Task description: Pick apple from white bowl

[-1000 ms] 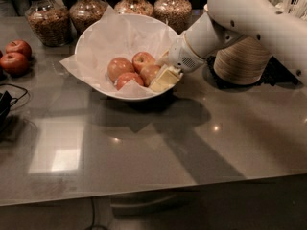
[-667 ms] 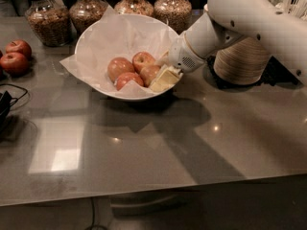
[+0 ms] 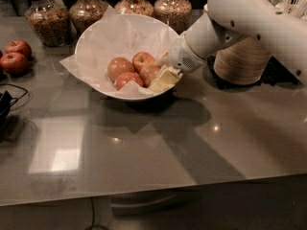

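The white bowl (image 3: 91,42), lined with crinkled white paper, stands at the back middle of the grey counter. In it lie three pinker-red apples (image 3: 119,67) and, at their right, the duller yellow-brown apple (image 3: 149,73). My gripper (image 3: 161,79) reaches down from the right over the bowl's right rim and is right against the yellow-brown apple, covering its right side. The white arm (image 3: 249,13) runs up to the top right.
Two deep red apples (image 3: 17,55) lie at the far left. Several glass jars of grain (image 3: 46,14) stand behind the bowl. A stack of beige disposable bowls (image 3: 242,61) stands on a dark mat behind the arm. Black cables (image 3: 7,104) lie at the left edge.
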